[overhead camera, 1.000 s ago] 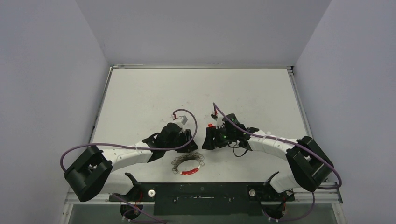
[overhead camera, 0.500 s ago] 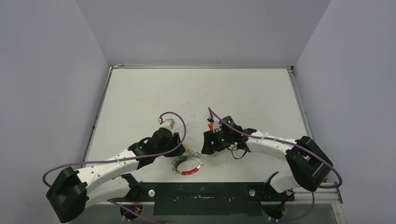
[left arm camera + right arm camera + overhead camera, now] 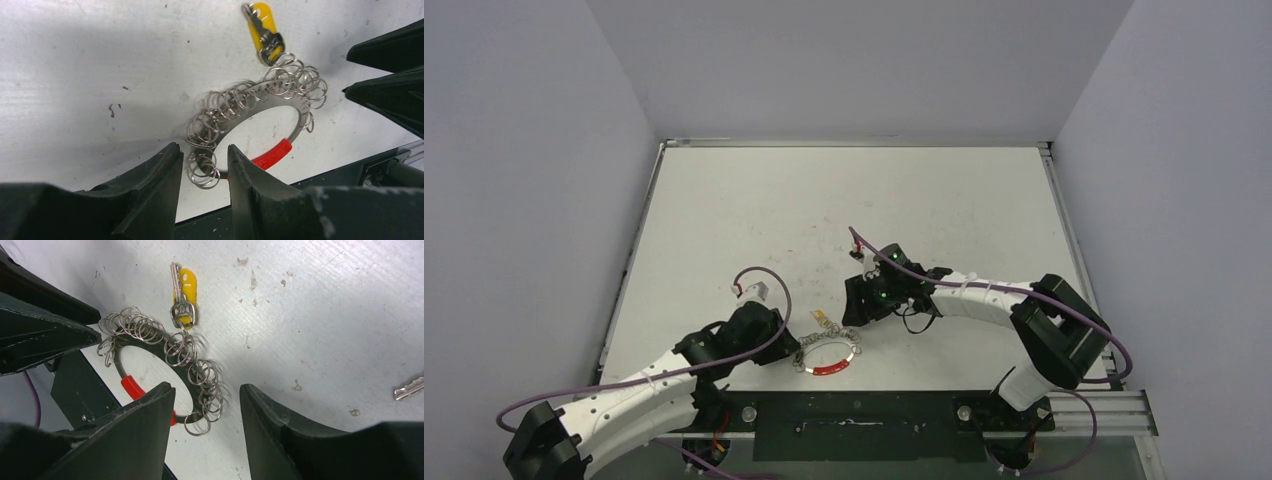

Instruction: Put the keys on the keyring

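Note:
The keyring (image 3: 826, 353), a silvery loop strung with many small rings and a red sleeve (image 3: 271, 154), lies flat near the table's front edge. The yellow-headed key (image 3: 822, 320) lies at its far side, its head touching the small rings (image 3: 184, 290). My left gripper (image 3: 792, 348) is open and low, its fingers either side of the loop's left end (image 3: 202, 156). My right gripper (image 3: 852, 318) is open just above the loop's right side (image 3: 206, 392). A silver key blade (image 3: 407, 389) shows at the right wrist view's edge, its head out of view.
The black mounting rail (image 3: 854, 415) runs along the table's front edge, just in front of the keyring. Grey walls enclose the white table (image 3: 854, 190) on three sides. Purple cables loop over both wrists.
My left arm has swung nearer and to the left, dropping its gripper to the keyring's left end and uncovering the yellow key. My right gripper has moved left and nearer, toward the ring.

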Motion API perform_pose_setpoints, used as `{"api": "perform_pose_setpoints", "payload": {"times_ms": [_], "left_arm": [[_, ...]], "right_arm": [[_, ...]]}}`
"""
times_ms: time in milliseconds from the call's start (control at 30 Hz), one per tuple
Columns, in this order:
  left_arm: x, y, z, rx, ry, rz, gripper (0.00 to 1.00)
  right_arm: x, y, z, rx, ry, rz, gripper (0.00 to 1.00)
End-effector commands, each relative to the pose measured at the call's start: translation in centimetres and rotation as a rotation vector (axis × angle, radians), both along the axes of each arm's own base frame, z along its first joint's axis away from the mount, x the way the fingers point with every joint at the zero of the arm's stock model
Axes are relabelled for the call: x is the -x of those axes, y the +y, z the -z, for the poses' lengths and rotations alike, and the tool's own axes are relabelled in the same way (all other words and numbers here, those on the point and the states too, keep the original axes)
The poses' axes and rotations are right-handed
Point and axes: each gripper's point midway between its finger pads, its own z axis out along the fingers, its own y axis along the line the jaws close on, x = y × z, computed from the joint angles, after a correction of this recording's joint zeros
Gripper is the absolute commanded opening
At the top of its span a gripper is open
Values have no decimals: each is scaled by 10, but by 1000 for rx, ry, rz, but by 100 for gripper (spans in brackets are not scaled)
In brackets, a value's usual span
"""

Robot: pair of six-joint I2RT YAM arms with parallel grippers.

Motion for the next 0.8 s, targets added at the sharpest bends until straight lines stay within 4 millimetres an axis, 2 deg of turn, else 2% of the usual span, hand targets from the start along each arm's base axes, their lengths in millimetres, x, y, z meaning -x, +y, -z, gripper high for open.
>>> {"api": "perform_pose_setpoints", "payload": {"times_ms": [0,233,300,400,567,767], "left_arm": [[4,-8,7,45,52,-14,35],[-10,-34,8,80,32,54,22],[-17,-40,5,65,11,80,18],[-30,-50,-3,27,-29,139,13],[-42,-55,-3,-79,-23,210,17],[-38,-47,1,-136,4,231,28]], "right_arm": [[-9,12,-6,-29,-27,-13,51],[-3,3,3,-5,-13,-10,48],[-4,-1,2,-13,-4,-1,43],[-6,-7,-3,-24,-12,18,42],[-12,-18,-18,15,-102,2,46],[-19,-27,-27,102,-197,-49,49]]}}
